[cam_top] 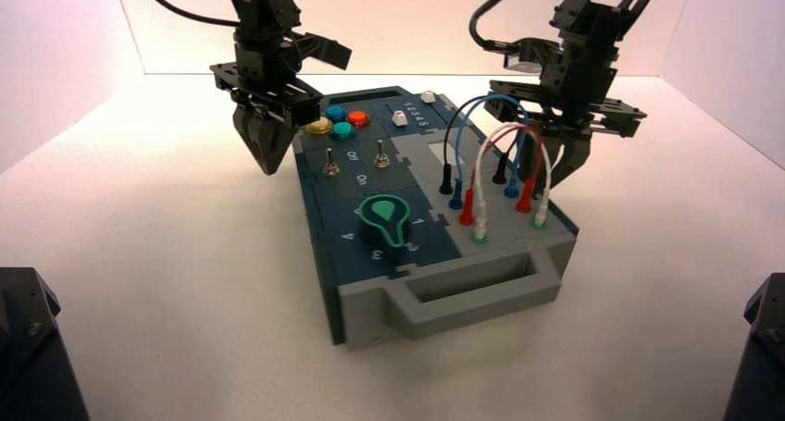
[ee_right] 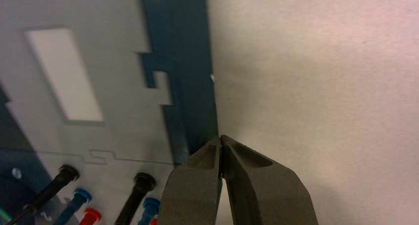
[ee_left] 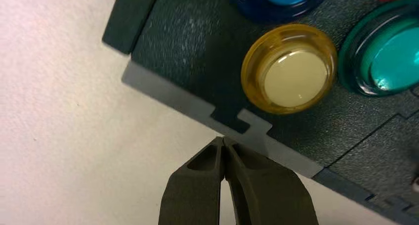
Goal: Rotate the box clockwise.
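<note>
High view, working from the near edge back: the box (cam_top: 435, 227) sits in the middle of the frame on the white bench (cam_top: 167, 282), turned so its near grey handle (cam_top: 477, 291) points to the lower right. Behind that handle I see the green knob (cam_top: 384, 219) and the looped plug wires (cam_top: 500, 167) at centre right, then two toggle switches, and farthest back the coloured buttons (cam_top: 338, 123) and two white sliders (cam_top: 413, 108).

My left tool (cam_top: 264, 143) is down at the box's left edge beside the yellow button (ee_left: 289, 69), pinched shut with nothing held; in the left wrist view its tips meet at the grey rim. My right tool (cam_top: 566, 165) is pinched shut and empty too, tips against the dark-blue right edge past the wires.

I judge the box rigid, fairly heavy and likely to slide, not tip. I would push on the stiff side walls, opposite ends, and avoid the fragile wires and switches.
</note>
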